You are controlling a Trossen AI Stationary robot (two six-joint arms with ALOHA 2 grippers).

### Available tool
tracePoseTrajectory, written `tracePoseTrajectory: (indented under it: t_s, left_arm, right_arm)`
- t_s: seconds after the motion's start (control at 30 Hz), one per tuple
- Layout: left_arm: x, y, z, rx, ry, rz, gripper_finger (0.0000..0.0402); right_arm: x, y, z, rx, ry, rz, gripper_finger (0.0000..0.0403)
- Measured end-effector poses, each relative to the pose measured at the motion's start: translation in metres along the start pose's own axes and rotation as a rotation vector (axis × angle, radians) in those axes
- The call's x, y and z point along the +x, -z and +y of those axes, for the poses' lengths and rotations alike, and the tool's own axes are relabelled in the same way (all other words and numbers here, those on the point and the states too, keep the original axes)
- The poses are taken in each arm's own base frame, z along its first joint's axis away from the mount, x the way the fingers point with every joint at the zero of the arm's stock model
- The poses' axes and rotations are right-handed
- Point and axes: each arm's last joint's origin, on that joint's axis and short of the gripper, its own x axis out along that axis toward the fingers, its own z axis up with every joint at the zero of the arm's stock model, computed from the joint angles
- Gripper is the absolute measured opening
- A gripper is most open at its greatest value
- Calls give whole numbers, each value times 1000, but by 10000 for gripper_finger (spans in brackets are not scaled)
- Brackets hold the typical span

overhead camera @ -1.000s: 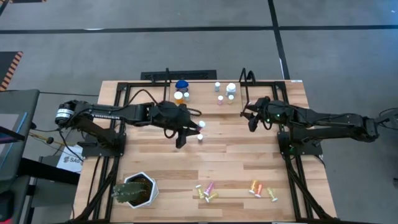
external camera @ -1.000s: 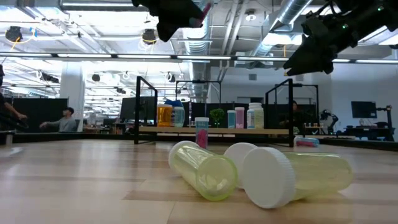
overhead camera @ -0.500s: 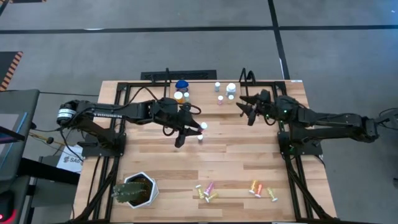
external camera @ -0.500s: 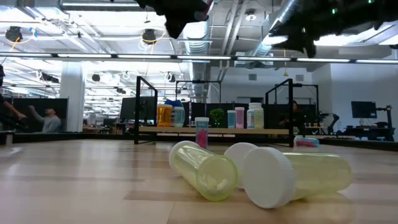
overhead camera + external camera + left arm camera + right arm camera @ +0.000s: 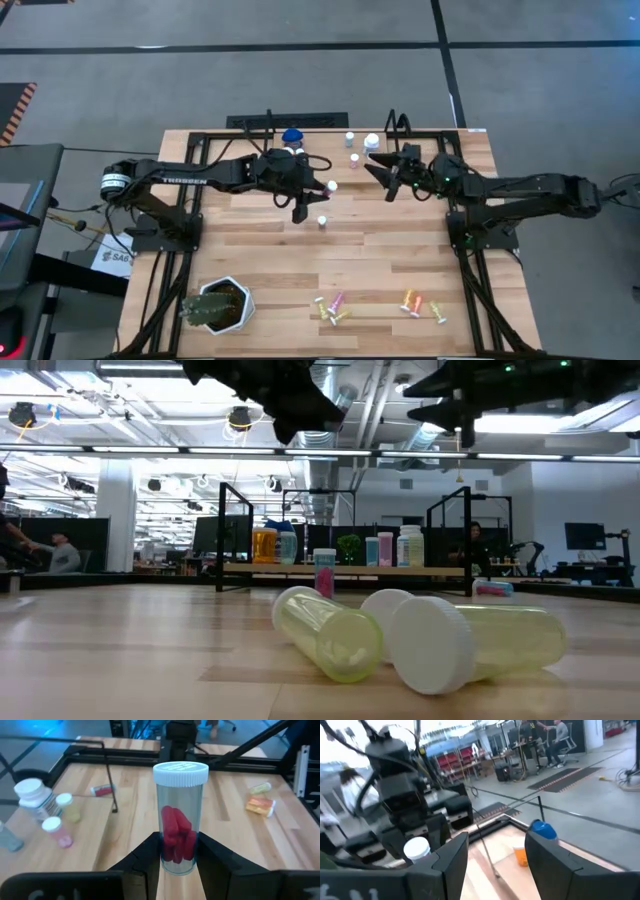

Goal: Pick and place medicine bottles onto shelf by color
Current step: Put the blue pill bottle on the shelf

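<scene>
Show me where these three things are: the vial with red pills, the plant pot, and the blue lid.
vial with red pills (image 5: 179, 822), left wrist view, on the clear body above the pills.
plant pot (image 5: 238, 318), high view, on its white rim.
blue lid (image 5: 292, 136), high view, on its top.

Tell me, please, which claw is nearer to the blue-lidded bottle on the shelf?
The left claw, holding a red-pill vial, sits just in front of the blue-lidded bottle; the right claw is farther along the shelf.

The left gripper (image 5: 179, 852) is held raised over the table just in front of the narrow light-wood shelf with black rod uprights (image 5: 340, 152), its fingers clamped on a clear white-capped vial of red capsules (image 5: 179, 817). The right gripper (image 5: 378, 172) is raised near the shelf's right end, fingers parted and empty.
</scene>
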Motion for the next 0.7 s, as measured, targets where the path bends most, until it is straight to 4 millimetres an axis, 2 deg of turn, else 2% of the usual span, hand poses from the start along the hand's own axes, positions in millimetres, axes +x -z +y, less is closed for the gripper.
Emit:
tracePoseTrajectory:
  t_s: [0.17, 0.4, 0.57, 0.7]
  left_arm:
    - [-1, 1, 5, -22, -14, 4, 96]
    - [-1, 4, 7, -42, -20, 43, 96]
    - [-1, 5, 7, -53, -19, 51, 96]
    - [-1, 5, 7, -60, -18, 52, 96]
  right_arm:
    - [21, -13, 8, -83, 16, 97, 216]
    - [53, -29, 23, -184, -18, 399, 216]
    - [70, -31, 31, -224, -86, 529, 216]
    - [82, -28, 41, -267, -163, 563, 216]
